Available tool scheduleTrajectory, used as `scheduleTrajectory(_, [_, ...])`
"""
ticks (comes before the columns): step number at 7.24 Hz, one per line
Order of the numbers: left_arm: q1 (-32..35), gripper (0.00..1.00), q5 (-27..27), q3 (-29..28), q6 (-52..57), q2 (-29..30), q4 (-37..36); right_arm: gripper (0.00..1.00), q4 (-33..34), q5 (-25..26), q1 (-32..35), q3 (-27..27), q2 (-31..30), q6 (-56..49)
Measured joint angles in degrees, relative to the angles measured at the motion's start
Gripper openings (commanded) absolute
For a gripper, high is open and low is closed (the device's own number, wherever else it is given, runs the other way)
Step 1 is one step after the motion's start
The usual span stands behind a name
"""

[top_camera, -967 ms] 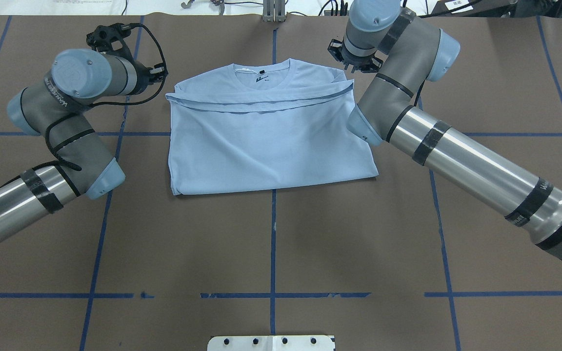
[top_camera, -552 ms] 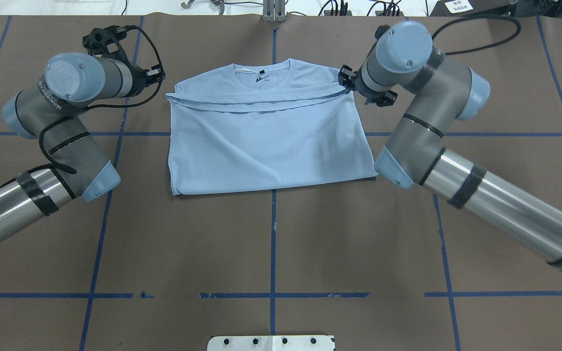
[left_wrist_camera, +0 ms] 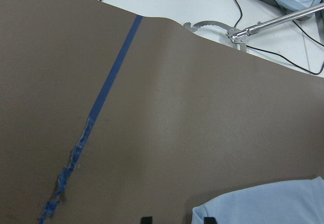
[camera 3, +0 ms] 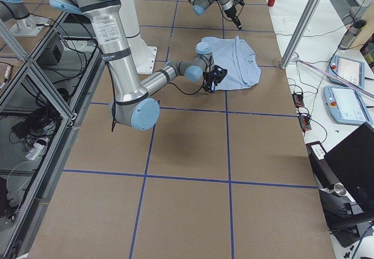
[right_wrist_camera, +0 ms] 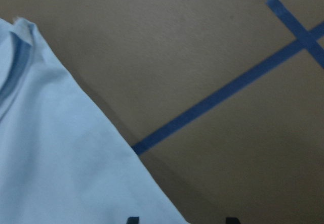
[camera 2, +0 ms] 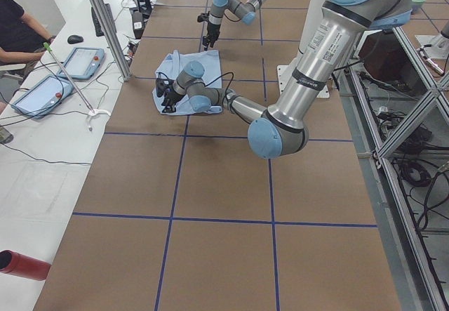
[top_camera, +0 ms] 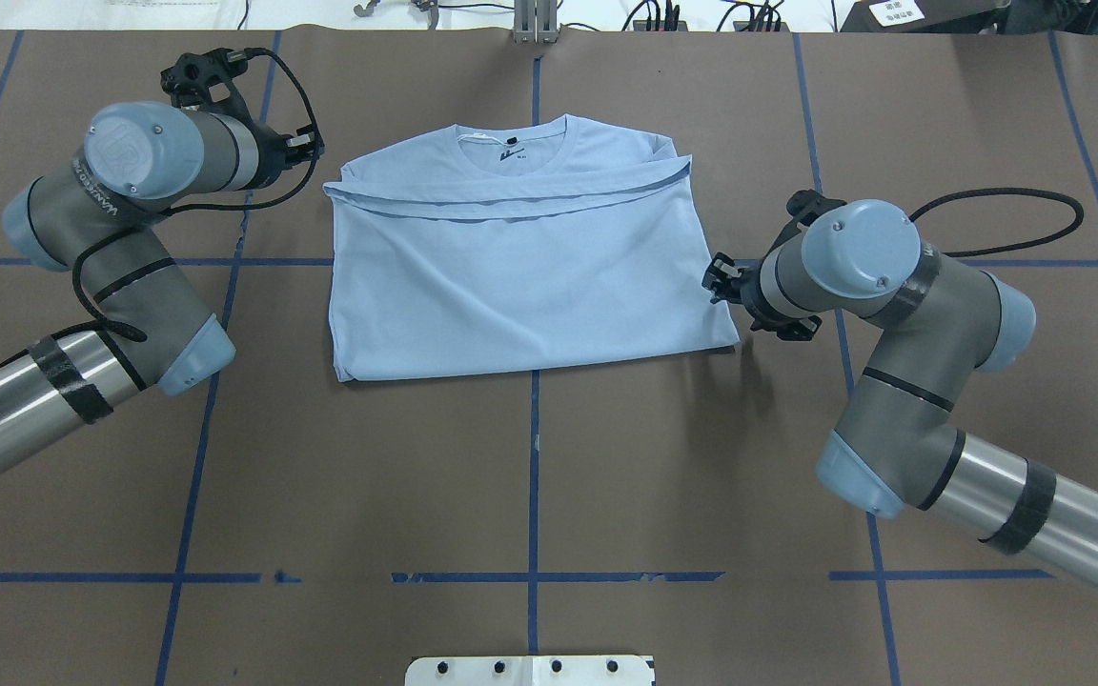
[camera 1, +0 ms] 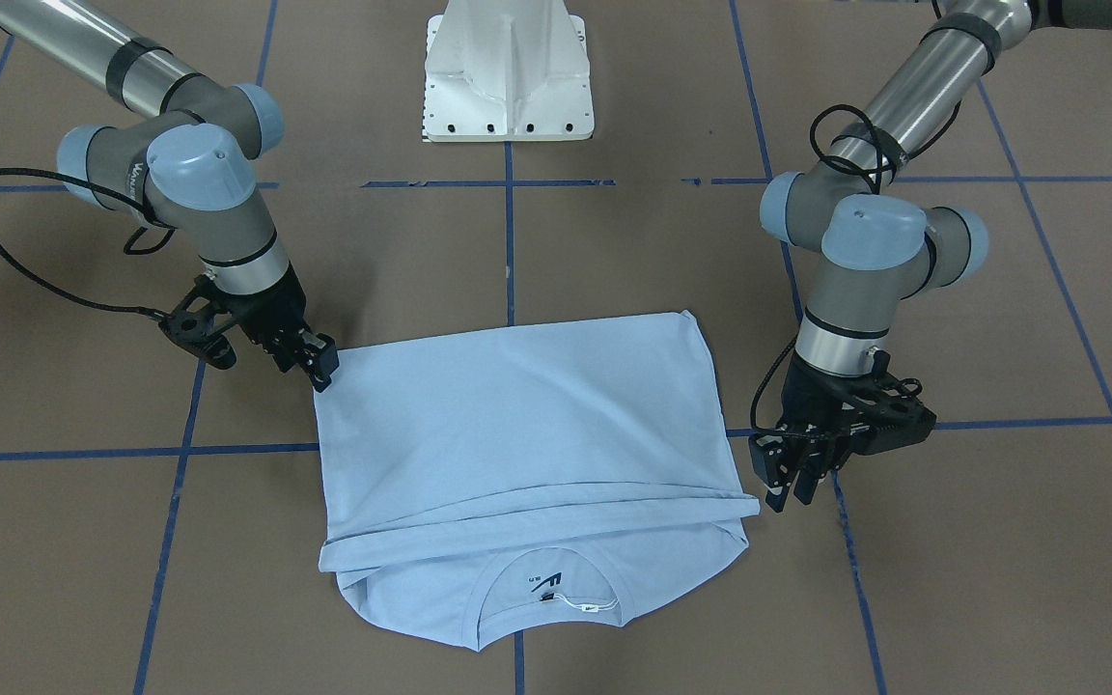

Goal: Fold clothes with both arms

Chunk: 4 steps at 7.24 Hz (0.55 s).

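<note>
One T-shirt, folded, person only side-on

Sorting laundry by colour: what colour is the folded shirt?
Light blue; the shirt shows best in the overhead view.

A robotics lab; the left arm and right arm stand at a white pedestal over a counter papered brown and gridded with blue tape; aluminium framing, teach pendants with red stop buttons and loose cables flank it; a person sits alongside.
</note>
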State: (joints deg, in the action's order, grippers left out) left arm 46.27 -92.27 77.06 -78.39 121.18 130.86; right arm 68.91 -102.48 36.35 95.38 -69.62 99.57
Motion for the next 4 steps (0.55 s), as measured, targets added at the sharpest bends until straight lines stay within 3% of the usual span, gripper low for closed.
scheduleTrajectory(2, [0.0, 0.45, 0.0, 0.2, -0.1, 0.0, -0.2, 0.63, 0.0, 1.1, -2.1, 1.3, -1.0, 1.6])
scheduleTrajectory(3, [0.0, 0.45, 0.0, 0.2, -0.1, 0.0, -0.2, 0.49, 0.0, 2.2, -3.1, 1.3, -0.9, 2.0])
scheduleTrajectory(4, [0.0, 0.45, 0.1, 0.2, 0.0, -0.1, -0.2, 0.08, 0.0, 2.9, -3.6, 1.3, -0.9, 2.2])
